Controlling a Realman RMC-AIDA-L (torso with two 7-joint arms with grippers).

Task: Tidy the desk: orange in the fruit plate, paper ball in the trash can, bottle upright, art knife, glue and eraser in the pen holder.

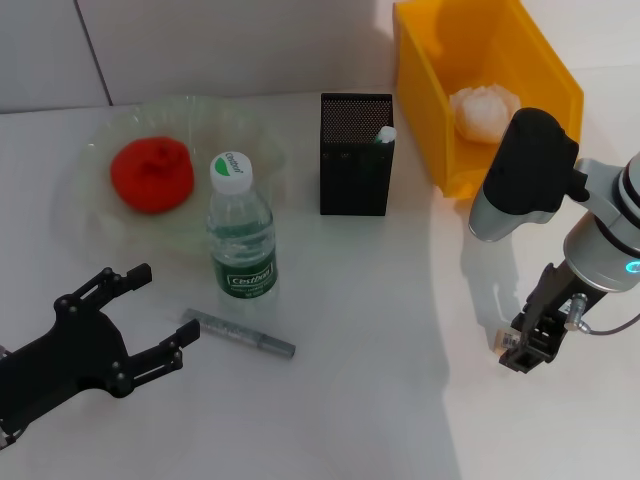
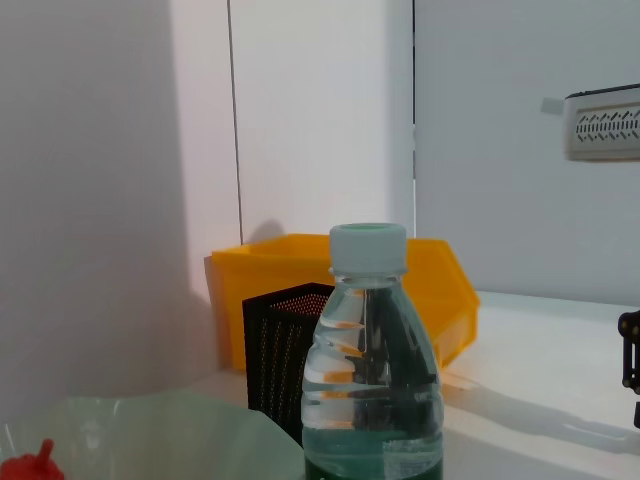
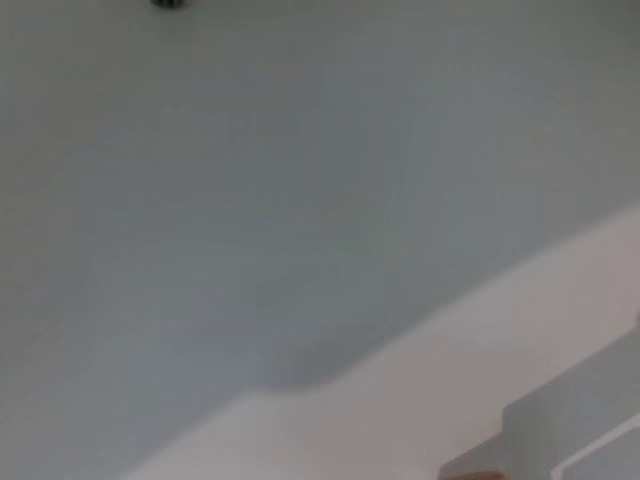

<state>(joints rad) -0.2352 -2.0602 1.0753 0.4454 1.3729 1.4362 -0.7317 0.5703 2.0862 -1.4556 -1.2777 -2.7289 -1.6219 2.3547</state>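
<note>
The head view shows the orange (image 1: 151, 174) in the fruit plate (image 1: 90, 150), the bottle (image 1: 240, 228) upright on the bench (image 1: 370, 330) just before the plate, and the art knife (image 1: 238, 333) lying flat near the bottle's base. The pen holder (image 1: 355, 155) stands beside the trash can (image 1: 480, 85), which contains the paper ball (image 1: 485, 110); a white tip (image 1: 386, 134) protrudes from the holder. The left gripper (image 1: 160, 315) hovers low near the knife, jaws spread. The right gripper (image 1: 527, 352) points down at the bench, a small beige object (image 1: 497, 342) at its jaws; jaw state cannot be determined. The left wrist view alone shows the bottle's (image 2: 370, 370) side profile against the holder (image 2: 285, 350) and can (image 2: 300, 280). The right wrist view shows only blurred bare surface.
</note>
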